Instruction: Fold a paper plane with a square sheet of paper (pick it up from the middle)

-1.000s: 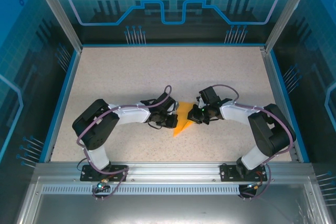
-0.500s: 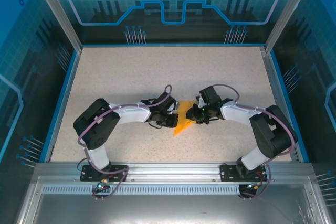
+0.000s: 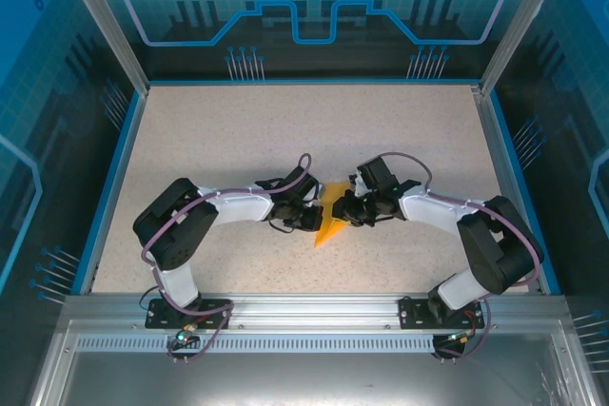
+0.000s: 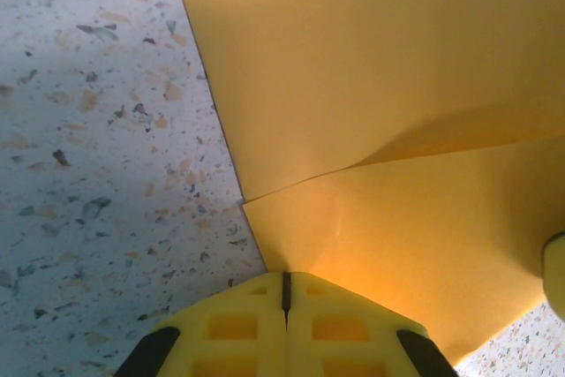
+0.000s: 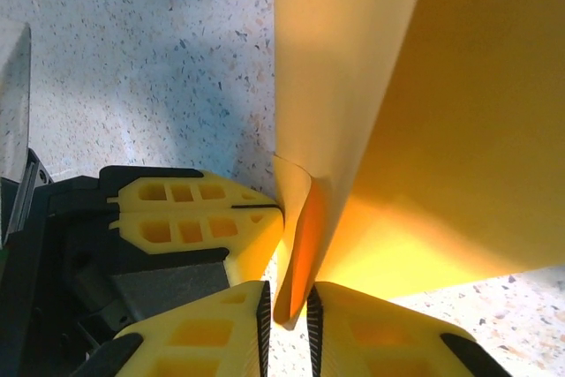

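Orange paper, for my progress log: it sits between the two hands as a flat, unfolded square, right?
Not unfolded: the orange paper sits between the left hand and right hand creased into a pointed shape, as the top external view shows.

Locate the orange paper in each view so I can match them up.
Top external: orange paper near the middle of the speckled table.
Left wrist: paper fills the upper right.
Right wrist: paper covers the right half.
Shared landmark: the speckled table, left of the paper in both wrist views.

You're in a robot lab cell: speckled table (image 3: 238,130), blue printed enclosure walls (image 3: 314,7), aluminium frame rails (image 3: 304,309).
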Robot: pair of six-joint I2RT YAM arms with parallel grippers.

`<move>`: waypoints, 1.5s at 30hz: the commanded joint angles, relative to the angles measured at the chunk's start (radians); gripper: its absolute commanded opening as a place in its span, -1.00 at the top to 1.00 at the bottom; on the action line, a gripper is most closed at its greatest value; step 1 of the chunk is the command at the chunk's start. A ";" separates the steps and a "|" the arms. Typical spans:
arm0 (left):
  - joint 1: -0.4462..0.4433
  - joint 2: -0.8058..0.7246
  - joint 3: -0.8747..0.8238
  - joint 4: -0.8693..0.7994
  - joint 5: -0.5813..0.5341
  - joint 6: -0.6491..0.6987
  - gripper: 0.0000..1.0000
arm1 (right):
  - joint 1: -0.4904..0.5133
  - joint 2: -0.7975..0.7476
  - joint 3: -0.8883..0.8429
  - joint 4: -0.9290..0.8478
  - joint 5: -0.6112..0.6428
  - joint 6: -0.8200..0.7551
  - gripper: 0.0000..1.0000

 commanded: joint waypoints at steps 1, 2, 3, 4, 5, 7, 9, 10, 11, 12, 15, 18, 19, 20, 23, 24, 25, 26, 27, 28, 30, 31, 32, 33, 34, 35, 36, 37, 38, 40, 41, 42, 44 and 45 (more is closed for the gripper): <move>-0.002 0.040 0.008 0.020 0.014 0.004 1.00 | 0.018 0.005 0.005 -0.006 -0.031 0.013 0.63; -0.003 0.040 0.008 0.020 0.014 0.004 1.00 | 0.019 0.011 0.009 -0.005 -0.032 0.013 0.65; -0.003 0.040 0.008 0.022 0.015 0.004 1.00 | 0.020 0.016 0.013 -0.001 -0.033 0.013 0.66; -0.002 0.040 0.008 0.022 0.015 0.003 1.00 | 0.021 0.020 0.016 0.003 -0.035 0.016 0.66; -0.002 0.039 0.006 0.027 0.017 0.003 1.00 | 0.023 0.027 0.021 0.003 -0.034 0.015 0.67; -0.002 0.038 0.004 0.028 0.018 0.004 1.00 | 0.025 0.039 0.028 0.010 -0.037 0.014 0.69; -0.003 0.040 0.003 0.031 0.020 0.004 1.00 | 0.026 0.055 0.038 0.014 -0.039 0.011 0.71; -0.003 0.039 0.002 0.031 0.023 0.004 1.00 | 0.026 0.059 0.040 0.017 -0.041 0.011 0.71; -0.003 0.039 0.001 0.033 0.025 0.002 1.00 | 0.026 0.066 0.041 0.022 -0.043 0.015 0.71; -0.002 0.039 0.001 0.034 0.025 0.002 1.00 | 0.028 0.071 0.042 0.027 -0.043 0.017 0.72; -0.002 0.040 -0.002 0.035 0.025 0.002 1.00 | 0.028 0.082 0.048 0.041 -0.050 0.023 0.73; -0.003 0.042 -0.001 0.038 0.029 0.002 1.00 | 0.029 0.096 0.059 0.046 -0.050 0.023 0.74; -0.003 0.042 -0.003 0.040 0.031 0.003 1.00 | 0.029 0.102 0.063 0.047 -0.050 0.023 0.74; -0.002 0.040 -0.004 0.041 0.031 0.001 1.00 | 0.029 0.109 0.065 0.046 -0.051 0.023 0.74; -0.002 0.038 -0.008 0.043 0.031 0.001 1.00 | 0.030 0.126 0.072 0.053 -0.052 0.022 0.74; -0.002 0.036 -0.010 0.043 0.032 0.001 1.00 | 0.029 0.130 0.075 0.054 -0.052 0.020 0.74; -0.002 0.035 -0.010 0.044 0.033 0.000 1.00 | 0.029 0.137 0.077 0.057 -0.051 0.020 0.74; -0.002 0.033 -0.014 0.047 0.033 -0.001 1.00 | 0.029 0.142 0.081 0.055 -0.051 0.019 0.74; -0.002 0.034 -0.016 0.052 0.034 -0.002 1.00 | 0.031 0.147 0.084 0.054 -0.051 0.017 0.74; -0.002 0.030 -0.020 0.055 0.035 -0.004 1.00 | 0.030 0.153 0.086 0.055 -0.050 0.013 0.74; -0.002 0.028 -0.025 0.062 0.038 -0.005 1.00 | 0.032 0.164 0.092 0.055 -0.052 0.010 0.74; -0.002 0.028 -0.029 0.066 0.040 -0.006 1.00 | 0.031 0.169 0.095 0.055 -0.052 0.010 0.73; -0.001 0.027 -0.030 0.067 0.042 -0.006 1.00 | 0.032 0.174 0.096 0.054 -0.052 0.011 0.73; -0.002 0.027 -0.031 0.069 0.043 -0.008 1.00 | 0.032 0.177 0.099 0.058 -0.052 0.010 0.73; -0.001 0.026 -0.033 0.073 0.045 -0.009 1.00 | 0.032 0.182 0.102 0.058 -0.051 0.010 0.73; -0.002 0.025 -0.037 0.077 0.047 -0.011 1.00 | 0.033 0.185 0.103 0.058 -0.052 0.008 0.73; -0.002 0.024 -0.039 0.079 0.047 -0.011 1.00 | 0.033 0.190 0.107 0.058 -0.050 0.008 0.73; -0.002 0.022 -0.043 0.082 0.049 -0.013 1.00 | 0.033 0.193 0.108 0.057 -0.051 0.007 0.73; -0.003 0.021 -0.046 0.085 0.048 -0.014 1.00 | 0.033 0.198 0.109 0.058 -0.049 0.007 0.73; 0.000 0.018 -0.054 0.093 0.050 -0.018 1.00 | 0.033 0.206 0.112 0.061 -0.050 0.007 0.73; 0.000 0.015 -0.060 0.101 0.054 -0.020 1.00 | 0.034 0.211 0.114 0.064 -0.050 0.010 0.73; 0.002 0.012 -0.065 0.108 0.057 -0.024 1.00 | 0.034 0.213 0.115 0.066 -0.050 0.010 0.73; 0.005 0.008 -0.076 0.118 0.060 -0.028 1.00 | 0.034 0.220 0.120 0.066 -0.049 0.010 0.73; 0.005 0.005 -0.077 0.118 0.062 -0.028 1.00 | 0.034 0.224 0.122 0.069 -0.050 0.010 0.73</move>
